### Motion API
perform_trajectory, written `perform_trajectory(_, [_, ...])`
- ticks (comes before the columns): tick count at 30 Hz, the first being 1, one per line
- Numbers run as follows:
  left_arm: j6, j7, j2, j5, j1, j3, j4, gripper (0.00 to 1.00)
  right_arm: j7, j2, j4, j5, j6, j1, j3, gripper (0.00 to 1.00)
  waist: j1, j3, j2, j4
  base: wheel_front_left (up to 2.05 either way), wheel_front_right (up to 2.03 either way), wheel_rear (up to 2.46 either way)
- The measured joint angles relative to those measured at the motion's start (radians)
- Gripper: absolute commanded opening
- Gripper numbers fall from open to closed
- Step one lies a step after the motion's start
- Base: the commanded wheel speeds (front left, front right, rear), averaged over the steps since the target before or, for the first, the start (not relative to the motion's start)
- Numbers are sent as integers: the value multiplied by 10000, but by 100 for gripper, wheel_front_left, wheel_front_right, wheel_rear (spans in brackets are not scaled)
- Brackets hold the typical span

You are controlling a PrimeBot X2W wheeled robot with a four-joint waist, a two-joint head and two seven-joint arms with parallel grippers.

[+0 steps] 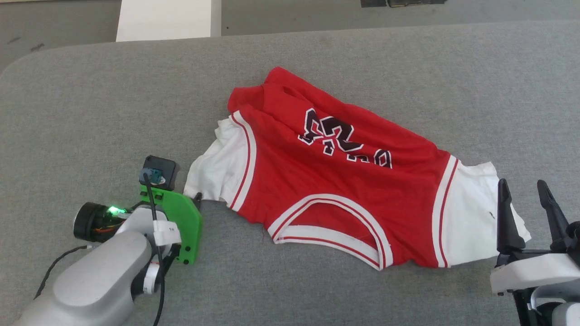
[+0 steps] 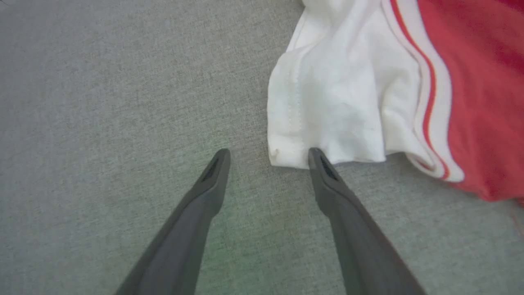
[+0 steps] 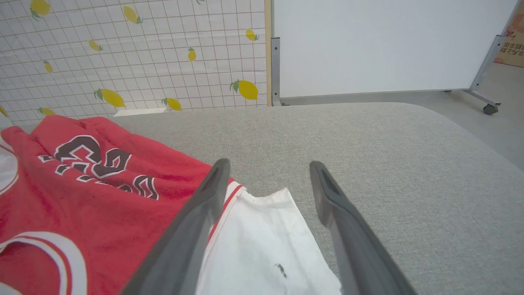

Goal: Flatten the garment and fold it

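Left claw [image 2: 268, 157]: fingers spread wide, nothing gripped; one fingertip is seen at the hem corner of the left white sleeve [image 1: 217, 167]. Garment [image 1: 335, 181]: laid rumpled mid-way across the grey tabletop [image 1: 113, 90], neckline toward the robot, lettering creased. Right claw [image 1: 522, 186]: released, empty, placed at the outer edge of the right white sleeve [image 1: 471, 213].
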Motion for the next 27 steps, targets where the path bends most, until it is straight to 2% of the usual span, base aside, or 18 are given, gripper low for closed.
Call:
perform_trajectory(3, [0, 144, 21, -38, 5, -44, -222, 100, -10, 0, 35, 12, 0, -14, 31, 100, 0, 90, 0, -43, 0, 0, 0])
perform_trajectory(11, [-391, 259, 13, -495, -8, 27, -82, 100, -17, 2, 163, 25, 0, -132, 33, 100, 0, 411, 0, -166, 0, 0, 0])
perform_trajectory(12, [-403, 257, 6, -512, -11, 52, -56, 82, -44, 0, 174, 25, 0, -140, 31, 100, 0, 434, 0, -176, 0, 0, 0])
perform_trajectory(13, [-410, 244, -15, -556, -11, 107, -12, 31, -54, 0, 194, 25, 0, -145, 23, 100, 0, 452, 0, -184, 0, 0, 0])
perform_trajectory(14, [-502, 194, -35, -571, -12, 130, 54, 0, -56, 0, 219, 23, 0, -147, 19, 100, 0, 456, 0, -187, 0, 0, 0])
perform_trajectory(18, [-767, -31, -211, -652, 11, 150, 295, 0, -56, 0, 307, 21, 0, -167, -29, 100, 0, 367, 0, -163, 0, 0, 0])
perform_trajectory(22, [-828, -518, -263, -673, 192, 217, 410, 0, 130, 0, 376, -8, 0, -165, -33, 100, 0, 156, 0, -123, 0, 0, 0])
perform_trajectory(24, [-683, -811, -234, -673, 415, 311, 313, 0, 587, 0, 466, -2, 0, -144, -33, 100, 0, 19, 0, -96, 0, 0, 0])
perform_trajectory(27, [-270, -1281, -69, -686, 843, 560, -92, 0, 1829, 6, 596, 29, 0, 105, -27, 100, 0, -240, 0, -47, 0, 0, 0])
